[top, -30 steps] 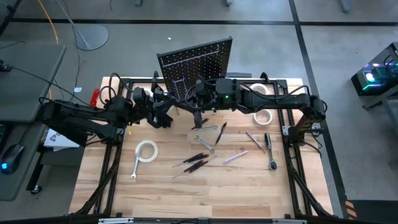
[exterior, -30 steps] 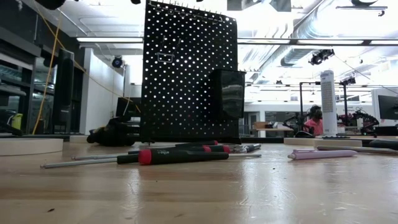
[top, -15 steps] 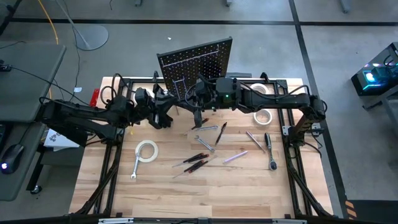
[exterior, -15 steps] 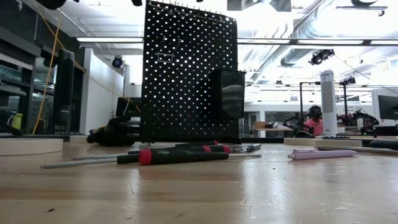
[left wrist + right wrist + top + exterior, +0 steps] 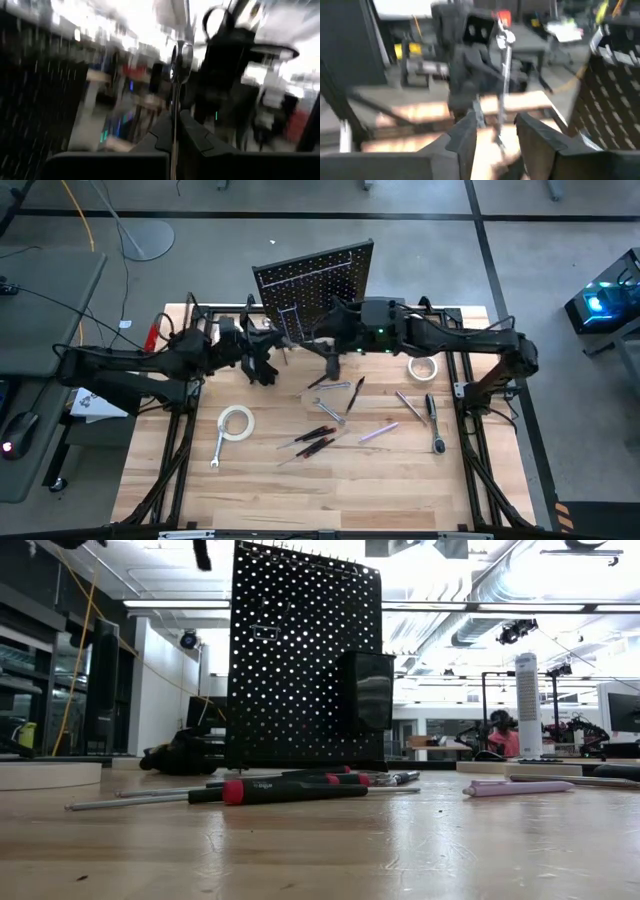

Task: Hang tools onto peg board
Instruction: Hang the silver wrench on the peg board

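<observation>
The black peg board [image 5: 315,280] stands upright at the table's far edge, with a small black bin [image 5: 368,690] on its front. Just before it, above the table, my left gripper [image 5: 173,131] is shut on a silver wrench [image 5: 178,60]. My right gripper [image 5: 500,134] faces it from the table's right, open. The wrench's lower end [image 5: 498,136] stands between the right fingers, apart from both. In the high view the left gripper [image 5: 268,362] and the right gripper [image 5: 330,362] are close together. My left gripper pinches the wrench's shaft [image 5: 173,117] between its two fingers, at its upper part. The fingers come about level from the table's left and lie across the shaft. The wrench stands upright, its ring end [image 5: 180,54] up, clear of the table.
On the wooden table lie two white tape rolls [image 5: 237,422] [image 5: 425,367], red-handled screwdrivers [image 5: 315,438], a purple one [image 5: 378,432], a ratchet [image 5: 436,428] and wrenches [image 5: 217,452] [image 5: 330,408]. The near half of the table holds tools too.
My left gripper has shut on the wrench and tipped upward. My right gripper has opened, let the wrench go and drawn back toward the table's right. The wrench stays upright in the left gripper.
</observation>
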Motion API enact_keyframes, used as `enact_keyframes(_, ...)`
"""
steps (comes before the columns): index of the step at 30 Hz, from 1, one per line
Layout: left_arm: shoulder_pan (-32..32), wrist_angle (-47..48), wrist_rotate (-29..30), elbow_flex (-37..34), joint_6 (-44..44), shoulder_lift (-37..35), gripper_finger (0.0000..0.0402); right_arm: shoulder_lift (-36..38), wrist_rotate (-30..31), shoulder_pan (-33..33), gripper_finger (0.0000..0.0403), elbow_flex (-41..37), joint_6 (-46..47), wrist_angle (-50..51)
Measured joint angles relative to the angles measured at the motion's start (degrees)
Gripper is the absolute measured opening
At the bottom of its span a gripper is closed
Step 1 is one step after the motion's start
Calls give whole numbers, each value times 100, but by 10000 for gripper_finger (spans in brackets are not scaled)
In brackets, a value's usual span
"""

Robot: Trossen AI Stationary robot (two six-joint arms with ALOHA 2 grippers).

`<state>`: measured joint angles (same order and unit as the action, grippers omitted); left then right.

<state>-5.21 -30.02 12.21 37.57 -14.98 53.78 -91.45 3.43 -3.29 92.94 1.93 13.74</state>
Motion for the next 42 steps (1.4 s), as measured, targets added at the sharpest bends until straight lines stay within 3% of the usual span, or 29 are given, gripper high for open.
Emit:
enact_keyframes(5, -161, 2576, -457, -3, -723, -145, 2, 460, 339, -9, 143, 1, 60, 972)
enact_keyframes(9, -201, 3385, -1263, -3, -962, 186, 1, 577, 555, -9, 144, 1, 258, 1482)
enact_keyframes(16, -205, 2519, -1560, 4, -728, 610, 1, 629, 558, -6, 144, 1, 409, 1597)
enact_keyframes(28, -776, 2617, -1355, 4, -538, 599, 1, 630, 589, -6, 145, 1, 407, 1577)
enact_keyframes(42, -1058, 2544, -2368, 1, -329, 599, 1, 628, 694, -9, 145, 1, 301, 1571)
